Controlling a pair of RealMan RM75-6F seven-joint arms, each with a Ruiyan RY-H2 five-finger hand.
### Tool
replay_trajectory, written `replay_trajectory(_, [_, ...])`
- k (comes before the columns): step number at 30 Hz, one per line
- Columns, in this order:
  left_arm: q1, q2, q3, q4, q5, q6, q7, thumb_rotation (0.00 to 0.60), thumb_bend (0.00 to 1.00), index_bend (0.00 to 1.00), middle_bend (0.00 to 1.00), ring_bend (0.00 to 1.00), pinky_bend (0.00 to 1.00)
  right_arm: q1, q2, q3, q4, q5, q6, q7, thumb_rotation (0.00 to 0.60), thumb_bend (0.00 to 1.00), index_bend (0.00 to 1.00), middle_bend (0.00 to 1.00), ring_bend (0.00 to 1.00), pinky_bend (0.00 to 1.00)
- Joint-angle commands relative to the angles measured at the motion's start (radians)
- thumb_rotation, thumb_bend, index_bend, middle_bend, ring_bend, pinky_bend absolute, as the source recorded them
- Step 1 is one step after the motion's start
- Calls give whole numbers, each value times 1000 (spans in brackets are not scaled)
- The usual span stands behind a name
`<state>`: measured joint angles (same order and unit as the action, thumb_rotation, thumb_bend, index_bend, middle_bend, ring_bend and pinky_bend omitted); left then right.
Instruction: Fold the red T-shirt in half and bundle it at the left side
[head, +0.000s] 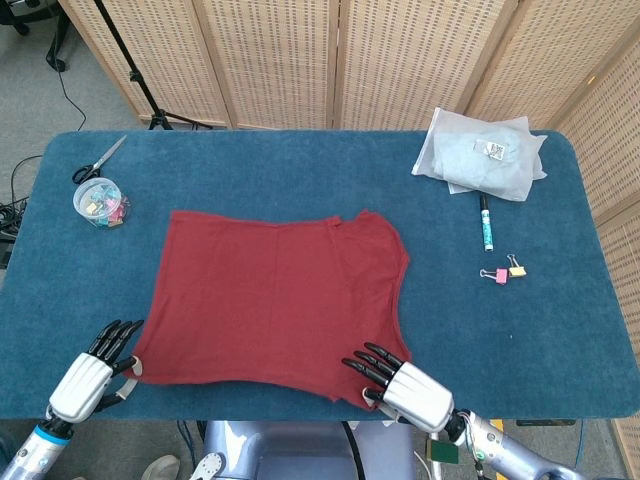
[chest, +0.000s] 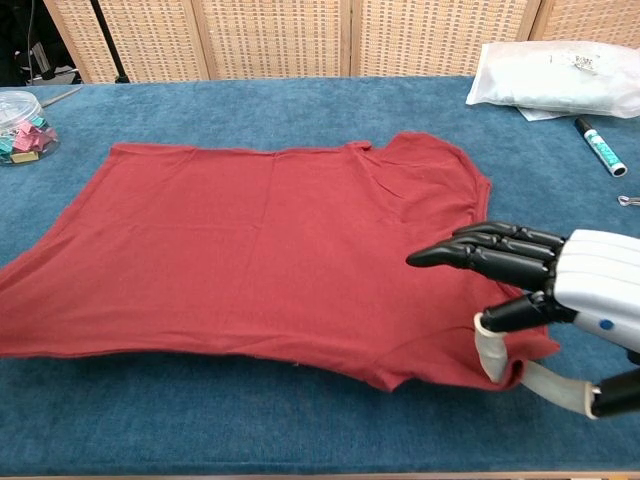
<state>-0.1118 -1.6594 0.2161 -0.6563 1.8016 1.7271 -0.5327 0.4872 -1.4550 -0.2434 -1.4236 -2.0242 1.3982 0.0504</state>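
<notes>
While the red T-shirt (head: 275, 295) lies spread on the blue desk (head: 560, 330) with its near edge lifted, reaching from the middle toward my near edge, I have a robot hand at each of its near corners. My right robot hand (head: 405, 385) sits at the near right corner; in the chest view its thumb hooks under the hem and the dark fingers (chest: 490, 252) stretch over the cloth, so I judge it has that corner pinched. My left robot hand (head: 90, 375) is at the near left corner, fingers extended beside the edge. The head view suggests its thumb holds the hem, though the chest view does not show that hand at all.

I judge this to be the opening step: pulling the shirt toward me by its near corners before the fold. No fold is made yet; the shirt is a single layer.

Next I would need to keep a firm hold at both corners, then lift them higher together and carry the near hem across to the far edge, keeping the two hands level so the cloth doubles without twisting. If the left corner came loose, only the right side would rise and the fold would skew. Bundling toward the left side comes afterward, near the jar of clips (head: 100, 203) and scissors (head: 98, 160), which I should avoid sweeping.
</notes>
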Motion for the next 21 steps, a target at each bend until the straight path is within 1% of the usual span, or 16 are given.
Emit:
replay_trajectory(1, [15, 23, 18, -30, 14, 13, 6, 600, 543, 734, 0, 0, 0, -7, 12, -20, -2, -29, 18, 9, 600, 569, 666, 58, 0, 0])
replay_trajectory(10, [47, 74, 62, -108, 63, 58, 60, 600, 543, 734, 0, 0, 0, -15, 45, -71, -14, -121, 59, -2, 600, 556, 667, 64, 0, 0])
replay_trajectory(21, [79, 123, 94, -173, 94, 75, 101, 600, 550, 734, 0, 0, 0, -40, 70, -111, -19, -192, 103, -12, 600, 556, 668, 67, 0, 0])
